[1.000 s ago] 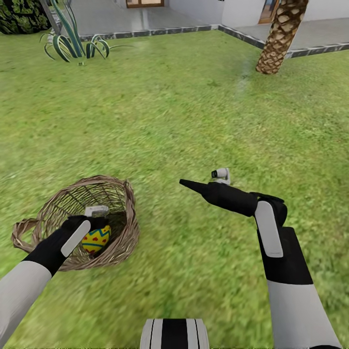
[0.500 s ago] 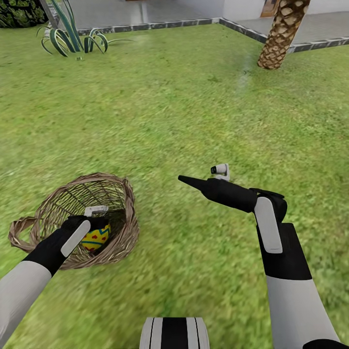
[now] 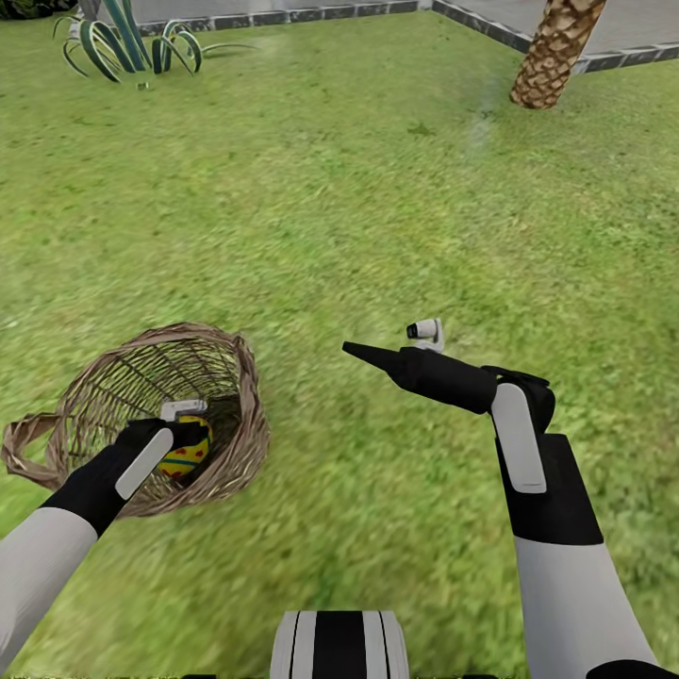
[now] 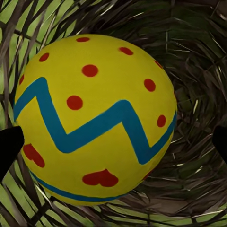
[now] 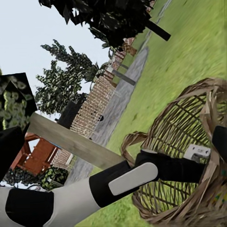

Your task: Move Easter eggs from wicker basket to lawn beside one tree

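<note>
The wicker basket (image 3: 113,396) stands on the lawn (image 3: 377,207) at the lower left. One Easter egg (image 3: 189,455), yellow with red dots and a blue zigzag, lies inside it. My left gripper (image 3: 191,436) reaches down into the basket. In the left wrist view the egg (image 4: 94,118) sits between the open fingertips (image 4: 9,146), one at each side. My right gripper (image 3: 363,354) hovers over bare grass to the right of the basket, open and holding nothing. The right wrist view shows the basket (image 5: 189,123) and, beyond it, a pale leaning wooden post.
A scaly palm trunk (image 3: 556,47) rises at the far right by a grey paved edge (image 3: 283,14). A spiky striped plant (image 3: 123,42) grows at the far left. Open grass lies between them and the basket. A brick wall (image 5: 94,101) and dark trees (image 5: 109,19) stand farther off.
The whole head view has shifted, so the palm and plant sit higher in the picture. The left gripper stays in the basket over the egg. The right arm has barely moved.
</note>
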